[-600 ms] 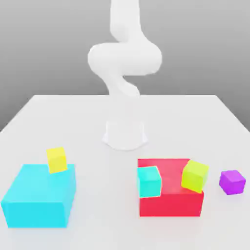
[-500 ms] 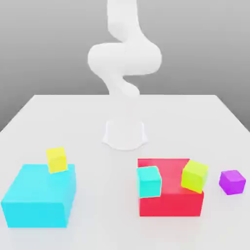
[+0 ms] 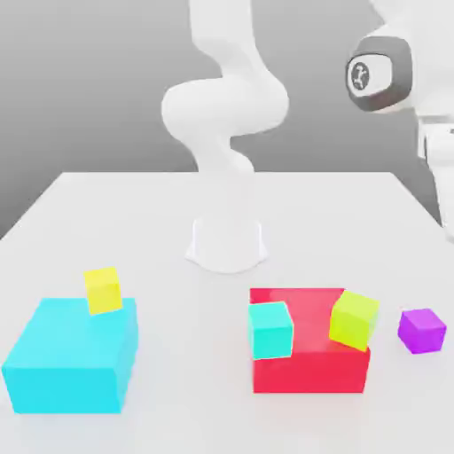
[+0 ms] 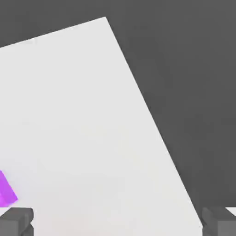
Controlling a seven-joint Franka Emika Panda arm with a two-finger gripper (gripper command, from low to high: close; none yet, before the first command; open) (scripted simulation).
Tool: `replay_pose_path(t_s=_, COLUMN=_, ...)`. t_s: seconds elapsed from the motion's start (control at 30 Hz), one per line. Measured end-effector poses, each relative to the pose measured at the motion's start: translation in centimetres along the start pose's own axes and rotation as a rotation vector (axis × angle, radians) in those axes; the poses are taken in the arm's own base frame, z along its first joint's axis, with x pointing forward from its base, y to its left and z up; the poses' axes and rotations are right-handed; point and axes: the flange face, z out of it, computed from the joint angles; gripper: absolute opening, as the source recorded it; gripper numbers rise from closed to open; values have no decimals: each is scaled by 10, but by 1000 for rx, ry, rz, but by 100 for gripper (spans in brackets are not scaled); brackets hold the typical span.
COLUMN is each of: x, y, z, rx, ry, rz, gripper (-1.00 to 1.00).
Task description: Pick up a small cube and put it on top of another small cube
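I see the purple cube [image 3: 421, 330] sitting alone on the white table [image 3: 133, 230], near the table's edge on the exterior view's right. It is just beside the red block [image 3: 306, 372] but apart from it, with a strip of bare table between them. Bare table lies all around the cube.

On the red block sit a cyan cube [image 3: 270, 330], at the corner toward the exterior view's left, and a yellow-green cube [image 3: 355, 319], tilted at the corner nearest the purple cube. Well apart, toward the exterior view's left, a big cyan block [image 3: 71, 359] has a yellow cube [image 3: 103, 290] tilted at its back edge.

The arm's hand [image 3: 417, 80] hangs high above the table's right side in the exterior view, well clear of everything. Between the arm's base [image 3: 227, 244] and the blocks the table is open.

From the hand view, my gripper [image 4: 118, 221] has its fingers [image 4: 16, 220] spread wide with nothing between them. Below it I see the table's edge running diagonally against dark floor [image 4: 193, 69], and a sliver of the purple cube [image 4: 6, 189] close to one finger.
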Motion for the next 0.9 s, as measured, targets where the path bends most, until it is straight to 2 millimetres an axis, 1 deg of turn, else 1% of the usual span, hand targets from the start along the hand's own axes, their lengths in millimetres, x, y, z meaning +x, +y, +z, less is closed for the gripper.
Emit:
replay_pose_path(t_s=0.07, x=-20, y=-32, z=37, rx=4, ry=-62, rz=-143, gripper=0)
replay_pose_path(t_s=0.17, x=-53, y=-57, z=88, rx=3, ry=-147, rz=-309, gripper=0)
replay_pose_path(t_s=0.23, x=-62, y=-62, z=113, rx=4, ry=-165, rz=-344, gripper=0)
replay_pose_path(t_s=0.33, x=-70, y=-63, z=147, rx=5, ry=-170, rz=-355, gripper=0)
replay_pose_path(t_s=0.37, x=-73, y=-62, z=157, rx=5, ry=-171, rz=-355, gripper=-100)
replay_pose_path(t_s=0.53, x=-73, y=-62, z=157, rx=5, ry=-173, rz=-355, gripper=-100)
replay_pose_path(t_s=0.57, x=-74, y=-62, z=162, rx=5, ry=-173, rz=-356, gripper=-100)
replay_pose_path(t_s=0.6, x=-74, y=-62, z=159, rx=5, ry=-173, rz=-356, gripper=-100)
replay_pose_path(t_s=0.67, x=-70, y=-63, z=143, rx=4, ry=-173, rz=-356, gripper=-100)
replay_pose_path(t_s=0.77, x=-65, y=-63, z=112, rx=4, ry=-173, rz=-356, gripper=-100)
replay_pose_path(t_s=0.8, x=-63, y=-60, z=101, rx=3, ry=-173, rz=-341, gripper=-100)
replay_pose_path(t_s=0.87, x=-55, y=-38, z=78, rx=-3, ry=-173, rz=-255, gripper=-100)
replay_pose_path(t_s=0.9, x=-51, y=-20, z=67, rx=-7, ry=-173, rz=-192, gripper=-100)
